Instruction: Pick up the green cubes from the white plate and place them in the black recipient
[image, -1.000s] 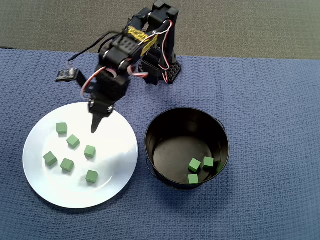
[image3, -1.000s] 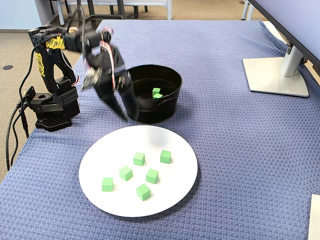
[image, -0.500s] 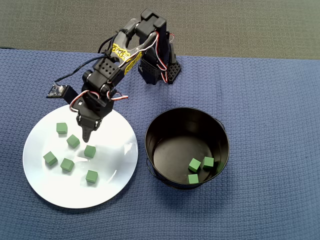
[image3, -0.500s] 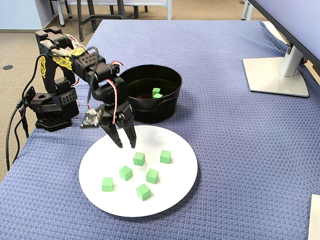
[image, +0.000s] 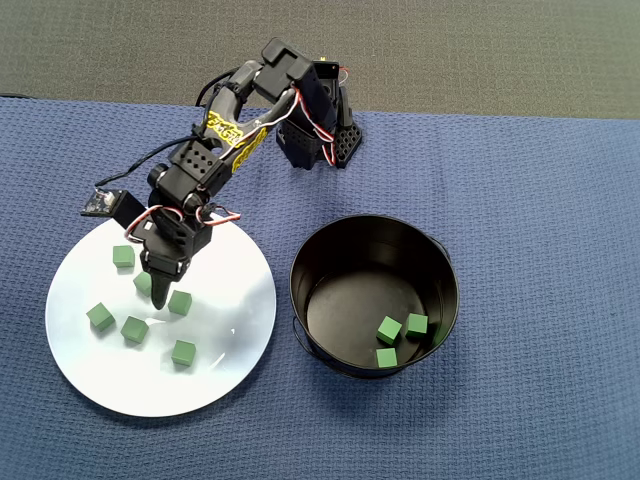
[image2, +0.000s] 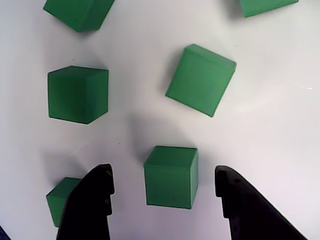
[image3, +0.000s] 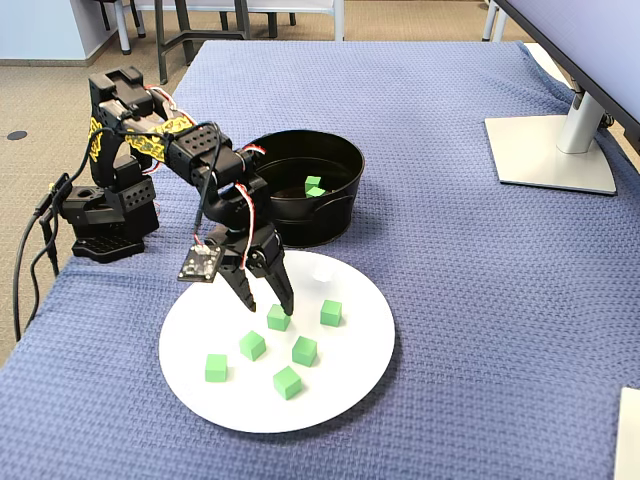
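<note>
My gripper hangs with its fingers spread either side of one green cube on the white plate, not touching it. The neighbouring cube sits just beside one finger, so I could nudge it while descending. Three cubes lie in the black recipient.

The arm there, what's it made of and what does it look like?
The arm is black blocky plastic with yellow patterned tape on its upper links. Thin red, white and black cables loop along it. The gripper ends in two pointed black fingers, beside a small camera board.
</note>
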